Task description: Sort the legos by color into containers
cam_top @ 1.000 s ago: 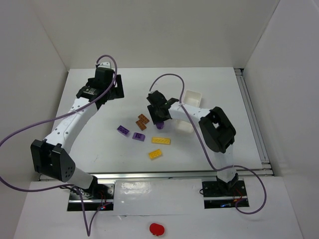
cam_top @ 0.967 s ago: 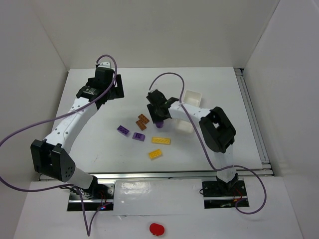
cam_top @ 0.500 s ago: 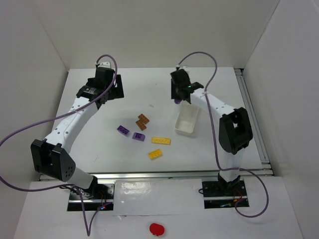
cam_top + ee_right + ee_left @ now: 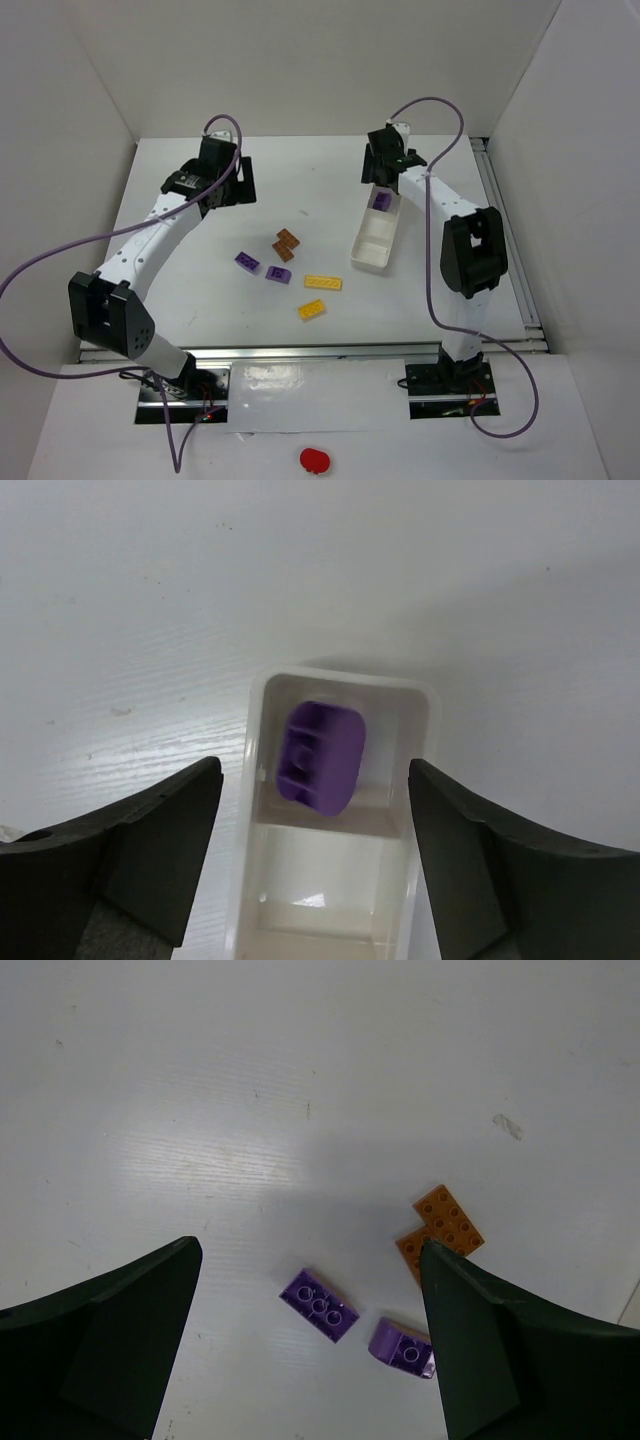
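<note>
Right tool (image 4: 385, 165) is held with jaws apart above the tray (image 4: 372, 262), one purple lego (image 4: 382, 201) is lodged in its far compartment, and six legos (image 4: 279, 274) are left unsorted on the bench (image 4: 400, 300).

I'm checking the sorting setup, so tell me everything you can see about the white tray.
The white tray is a long, narrow, low-walled box of glossy plastic with rounded corners, split crosswise by dividers into compartments. It rests flat on the table, toward its right side, running near to far at a slight slant. Its far-end compartment holds one purple brick. The other compartments in view look empty.
</note>
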{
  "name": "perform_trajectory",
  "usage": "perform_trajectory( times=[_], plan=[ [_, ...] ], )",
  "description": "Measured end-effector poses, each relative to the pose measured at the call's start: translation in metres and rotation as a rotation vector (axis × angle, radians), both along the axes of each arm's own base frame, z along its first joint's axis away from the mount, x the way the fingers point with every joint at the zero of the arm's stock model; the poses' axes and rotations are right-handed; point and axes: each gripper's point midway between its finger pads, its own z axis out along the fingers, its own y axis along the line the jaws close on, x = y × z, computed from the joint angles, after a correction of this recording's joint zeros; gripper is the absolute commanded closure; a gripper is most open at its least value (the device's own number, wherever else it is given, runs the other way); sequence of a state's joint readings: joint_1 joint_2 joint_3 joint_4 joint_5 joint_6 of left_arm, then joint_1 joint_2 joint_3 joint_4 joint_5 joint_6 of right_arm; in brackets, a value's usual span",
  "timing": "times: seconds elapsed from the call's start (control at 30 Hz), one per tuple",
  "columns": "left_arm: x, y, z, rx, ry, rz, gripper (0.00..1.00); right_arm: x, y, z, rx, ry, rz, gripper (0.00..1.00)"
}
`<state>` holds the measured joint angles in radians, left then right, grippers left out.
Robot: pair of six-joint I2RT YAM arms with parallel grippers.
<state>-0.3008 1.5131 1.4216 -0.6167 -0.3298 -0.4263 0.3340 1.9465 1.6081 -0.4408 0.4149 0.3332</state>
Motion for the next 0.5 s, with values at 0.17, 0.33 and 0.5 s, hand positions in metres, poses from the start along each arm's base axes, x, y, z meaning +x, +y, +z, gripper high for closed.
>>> perform_trajectory(
  times=[0.17,0.33,0.5],
  plan=[
    [-0.001,-0.001,-0.003,0.000,0.015,-0.004,0.00,-0.003,0.005,0.006,-0.020,-0.018,0.001,0.23],
    [0.000,0.002,0.003,0.008,0.002,0.008,0.00,-0.051,0.053,0.017,0.002,-0.023,0.181,0.23],
    [0.000,0.006,0.004,0.014,-0.002,0.040,0.00,-0.110,0.140,0.019,0.047,-0.012,0.471,0.17]
  ],
)
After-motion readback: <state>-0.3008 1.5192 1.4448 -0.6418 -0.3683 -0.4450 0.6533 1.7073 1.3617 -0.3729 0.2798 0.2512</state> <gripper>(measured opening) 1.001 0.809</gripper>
